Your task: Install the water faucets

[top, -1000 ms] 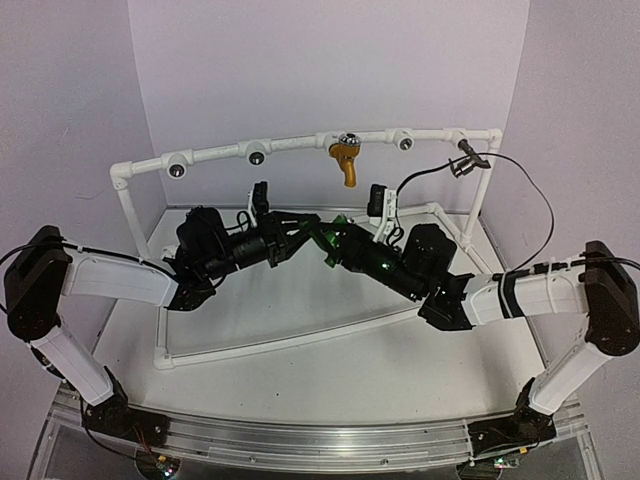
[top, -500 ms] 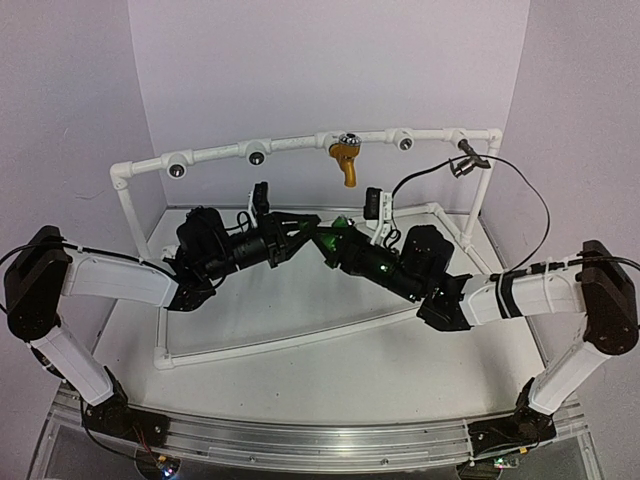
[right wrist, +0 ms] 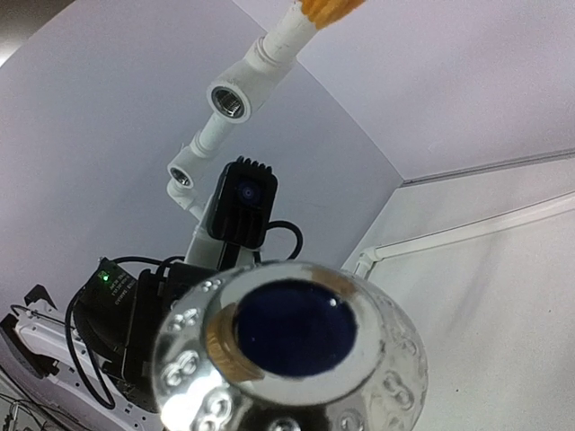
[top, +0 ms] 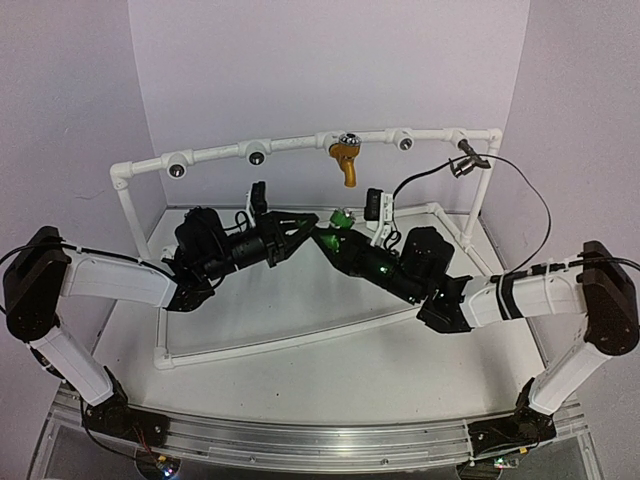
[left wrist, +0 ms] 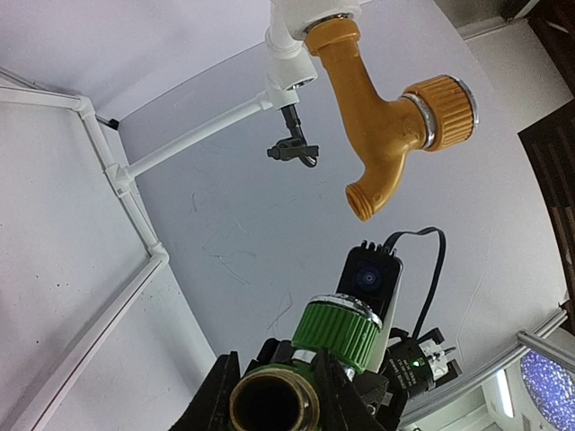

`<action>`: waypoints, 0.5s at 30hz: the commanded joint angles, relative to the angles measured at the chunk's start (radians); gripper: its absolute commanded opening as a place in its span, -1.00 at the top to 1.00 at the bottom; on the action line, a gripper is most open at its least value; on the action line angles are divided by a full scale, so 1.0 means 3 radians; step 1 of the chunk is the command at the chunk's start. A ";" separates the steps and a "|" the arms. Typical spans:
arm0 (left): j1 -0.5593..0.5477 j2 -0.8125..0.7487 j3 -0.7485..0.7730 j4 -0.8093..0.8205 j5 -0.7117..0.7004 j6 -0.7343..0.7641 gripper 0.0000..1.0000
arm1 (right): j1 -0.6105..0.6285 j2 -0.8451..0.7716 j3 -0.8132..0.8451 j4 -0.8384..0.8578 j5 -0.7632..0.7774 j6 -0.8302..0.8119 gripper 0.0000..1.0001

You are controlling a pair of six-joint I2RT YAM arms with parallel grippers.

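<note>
Green faucet [top: 341, 217] clenched in left fingers [left wrist: 216, 404], knob toward right fingers [top: 332, 240]; right fingers' state cannot tell.

The desk [top: 330, 395] is a white, flat surface. On it lies the rectangular foot of a white pipe frame [top: 163, 360], running from 8 o'clock across to 3 o'clock, with its uprights rising at the far side. Along the 6 o'clock edge runs a metal rail [top: 320, 437], carrying the two arm bases at 7 o'clock [top: 108, 412] and 5 o'clock [top: 500, 436].
</note>
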 commanded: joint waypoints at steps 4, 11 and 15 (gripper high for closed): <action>0.0072 -0.0283 -0.0315 -0.0036 0.0018 0.0087 -0.61 | -0.0041 -0.0686 0.0058 -0.1220 0.0488 -0.1075 1.00; 0.0082 -0.0225 0.0024 -0.1698 0.0025 0.1209 -0.79 | -0.0030 -0.1344 0.0447 -0.3242 0.1592 -0.2917 1.00; -0.0039 0.0242 0.0337 -0.2184 0.0131 0.1775 -0.69 | -0.0051 -0.1428 0.0724 -0.3597 0.2168 -0.3923 1.00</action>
